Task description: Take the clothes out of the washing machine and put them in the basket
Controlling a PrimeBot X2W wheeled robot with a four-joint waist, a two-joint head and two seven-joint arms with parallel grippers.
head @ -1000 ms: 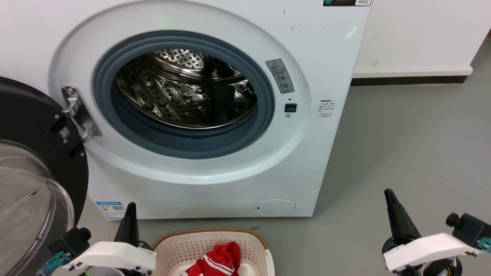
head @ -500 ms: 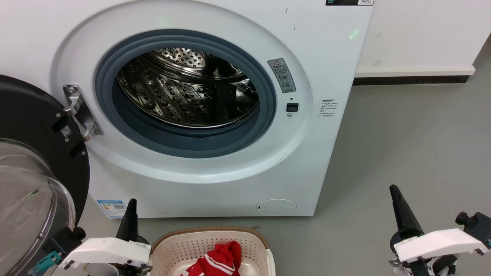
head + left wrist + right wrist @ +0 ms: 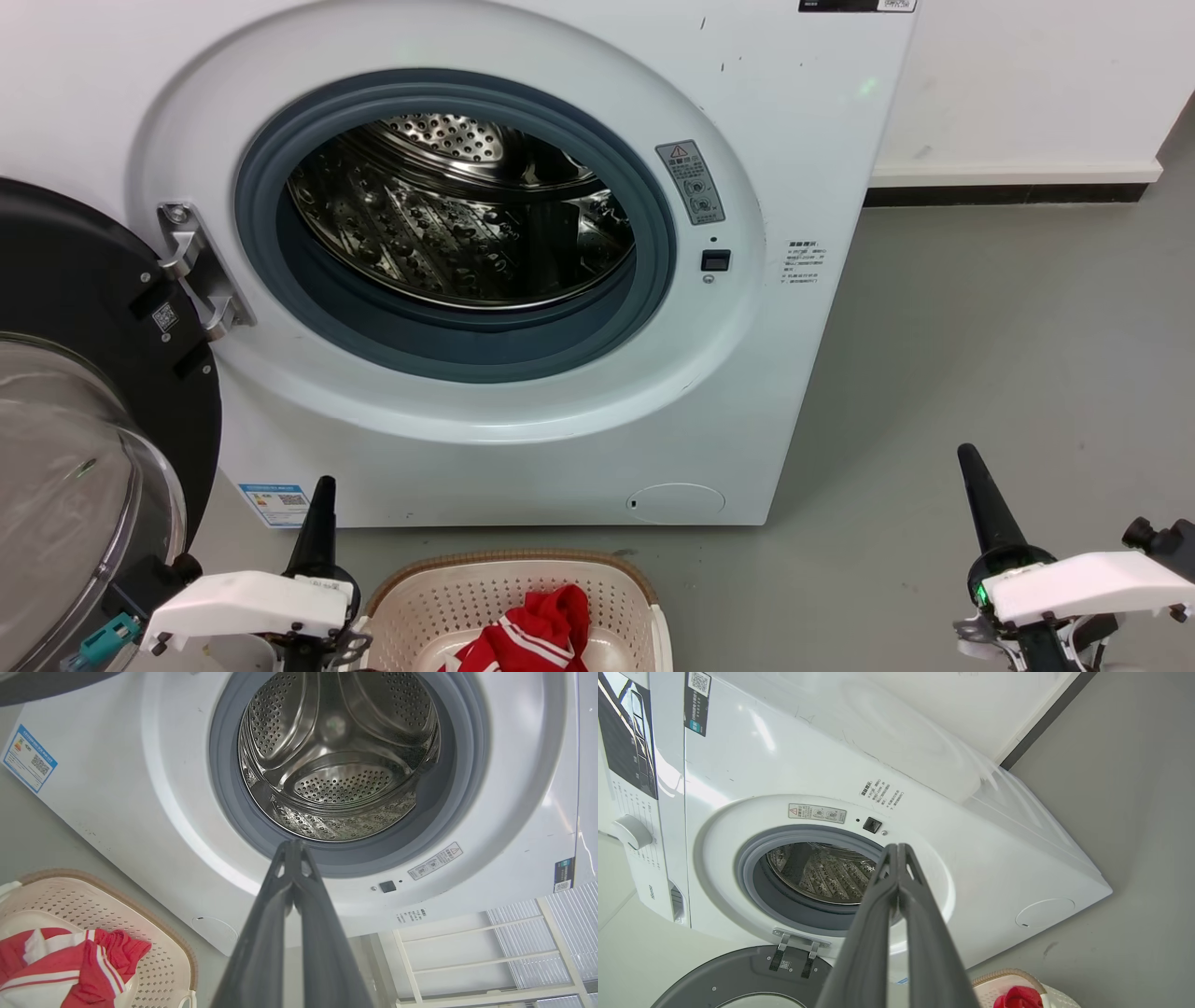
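The left fingers [image 3: 266, 933] and right fingers [image 3: 873, 933] are pressed together, empty; the blue label [image 3: 277, 504] is illegible.

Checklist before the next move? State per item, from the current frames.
1. Door swung open, off the porthole: ok.
2. Drum empty: ok for what shows, nothing red inside.
3. Clothes lying inside the basket: ok.
4. Left tool shut, holding nothing: ok.
5. Right tool shut, holding nothing: ok.
6. Near side of the basket, cut off at the head view's bottom edge: cannot tell.
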